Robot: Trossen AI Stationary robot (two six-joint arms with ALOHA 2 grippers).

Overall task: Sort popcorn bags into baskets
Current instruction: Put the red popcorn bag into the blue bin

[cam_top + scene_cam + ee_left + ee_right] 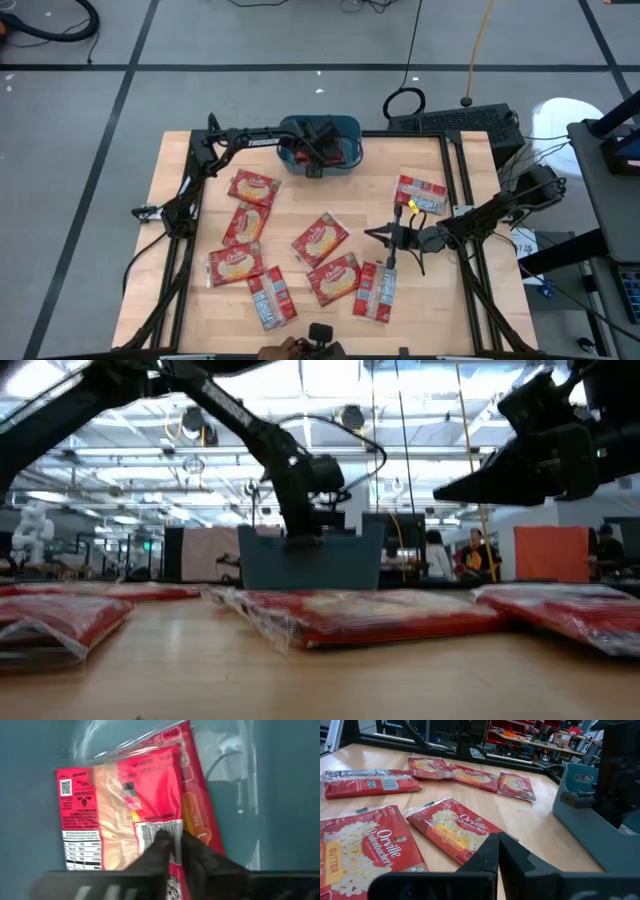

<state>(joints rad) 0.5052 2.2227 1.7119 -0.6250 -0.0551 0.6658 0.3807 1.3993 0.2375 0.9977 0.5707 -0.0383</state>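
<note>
Over the teal basket [345, 128] at the far edge of the desk [180, 170], the left end effector [318, 150] is reaching down inside, and its wrist view is showing its fingers [162, 852] pressed nearly together on the edge of a red popcorn bag [130, 810] lying back-up on the basket floor; whether it is pinching the wrapper or only touching it is not clear. That bag is overlapping another bag [200, 815] beneath it, so at least two seem to be sorted already. The right end effector [385, 237] is hovering above the desk's right-middle with its fingers pressed together and gripping nothing, a label-up bag [455, 827] lying just ahead of it. Most of the work is looking undone: eight bags are lying spread over the desk, among them one near the right edge [421, 193] and another at the near left [236, 264].
</note>
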